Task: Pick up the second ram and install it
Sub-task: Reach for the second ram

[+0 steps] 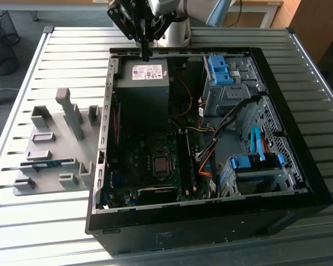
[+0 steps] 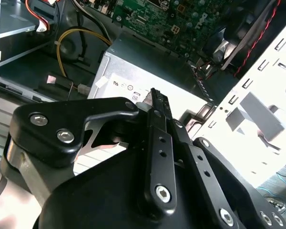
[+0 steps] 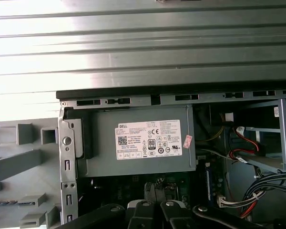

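An open black computer case (image 1: 211, 221) lies on its side on a slatted metal surface (image 1: 44, 233), its near wall closest to the onlooker. Just inside, the green motherboard (image 1: 150, 177) faces up, the square processor socket (image 1: 162, 164) bare at its middle. On the exterior view's right, a blue drive bracket (image 1: 255, 162) sits in its metal cage amid orange and black cables.

Outside the case, on the exterior view's left, a grey holder block (image 1: 50, 144) rests on the surface. The second ram (image 1: 47, 163), a slim blue stick, lies in a slot along the block's near part, well apart from the robot.

Farther back, the grey power supply (image 1: 141, 83) fills the case's far corner, its white label up; another blue bracket (image 1: 219, 69) stands beside it towards the exterior view's right.

At the far rim, the robot's black hand (image 1: 146, 54) hangs fingers-down over the power supply's far edge. The fingers are drawn narrow together and nothing shows between them. In the first wrist view the hand (image 3: 152, 210) looks down on the labelled power supply (image 3: 138, 140); whether it touches the case cannot be told.
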You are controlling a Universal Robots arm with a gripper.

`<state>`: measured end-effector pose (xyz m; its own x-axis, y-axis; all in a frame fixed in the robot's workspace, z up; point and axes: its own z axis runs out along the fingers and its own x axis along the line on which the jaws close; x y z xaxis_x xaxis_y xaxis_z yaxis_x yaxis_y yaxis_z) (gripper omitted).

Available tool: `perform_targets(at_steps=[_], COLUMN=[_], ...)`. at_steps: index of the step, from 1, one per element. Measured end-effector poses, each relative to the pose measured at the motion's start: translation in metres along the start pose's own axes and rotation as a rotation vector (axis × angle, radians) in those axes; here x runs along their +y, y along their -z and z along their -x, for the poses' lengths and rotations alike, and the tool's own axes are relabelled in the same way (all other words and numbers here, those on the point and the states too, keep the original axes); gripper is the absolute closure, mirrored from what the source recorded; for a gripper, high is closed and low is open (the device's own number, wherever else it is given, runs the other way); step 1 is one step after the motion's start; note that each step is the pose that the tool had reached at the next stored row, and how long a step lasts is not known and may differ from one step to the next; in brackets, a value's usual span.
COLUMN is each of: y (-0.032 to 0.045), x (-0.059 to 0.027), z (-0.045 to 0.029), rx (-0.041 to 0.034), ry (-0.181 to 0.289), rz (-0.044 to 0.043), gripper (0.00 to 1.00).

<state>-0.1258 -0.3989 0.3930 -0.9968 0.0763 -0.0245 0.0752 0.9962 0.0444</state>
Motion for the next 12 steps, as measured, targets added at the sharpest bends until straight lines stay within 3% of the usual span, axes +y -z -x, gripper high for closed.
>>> perform_targets(at_steps=[12], y=[-0.0007], x=[-0.0002], z=[-0.0024], rx=[0.0001], ry=[0.0], rz=[-0.0001], gripper=[0.89])
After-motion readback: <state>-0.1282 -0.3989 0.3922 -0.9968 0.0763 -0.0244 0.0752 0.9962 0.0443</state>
